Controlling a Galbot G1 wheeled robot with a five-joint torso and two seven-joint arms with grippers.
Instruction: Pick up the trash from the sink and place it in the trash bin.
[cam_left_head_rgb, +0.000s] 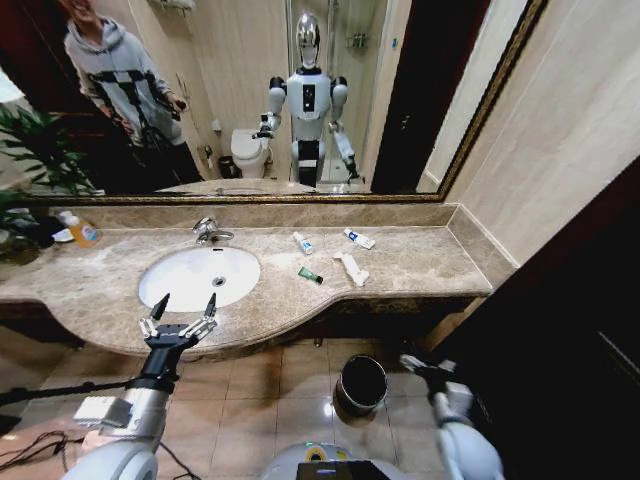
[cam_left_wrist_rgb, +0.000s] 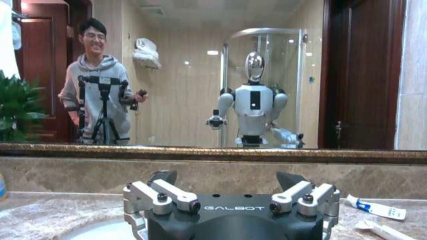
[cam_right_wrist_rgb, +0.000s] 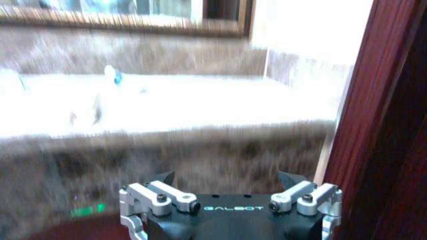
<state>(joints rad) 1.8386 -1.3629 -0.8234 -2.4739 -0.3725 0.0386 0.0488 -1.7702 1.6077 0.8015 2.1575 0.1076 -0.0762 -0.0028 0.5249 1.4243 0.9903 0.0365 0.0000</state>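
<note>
The white oval sink (cam_left_head_rgb: 190, 280) is set in a brown marble counter, and its basin looks bare. The trash lies on the counter right of it: a white tube (cam_left_head_rgb: 302, 242), a second white tube with blue marks (cam_left_head_rgb: 359, 238), a green-and-black tube (cam_left_head_rgb: 310, 275) and a crumpled paper strip (cam_left_head_rgb: 351, 268). The black trash bin (cam_left_head_rgb: 361, 383) stands on the floor below the counter. My left gripper (cam_left_head_rgb: 182, 310) is open, hovering at the counter's front edge before the sink. My right gripper (cam_left_head_rgb: 420, 365) is low, beside the bin; the right wrist view shows it open (cam_right_wrist_rgb: 227, 177).
A chrome faucet (cam_left_head_rgb: 210, 232) stands behind the basin and an orange bottle (cam_left_head_rgb: 80, 231) at the far left. A dark wooden door (cam_left_head_rgb: 570, 340) closes in on the right. The left wrist view shows the open left gripper (cam_left_wrist_rgb: 227, 177), a tube (cam_left_wrist_rgb: 375, 207) and the mirror.
</note>
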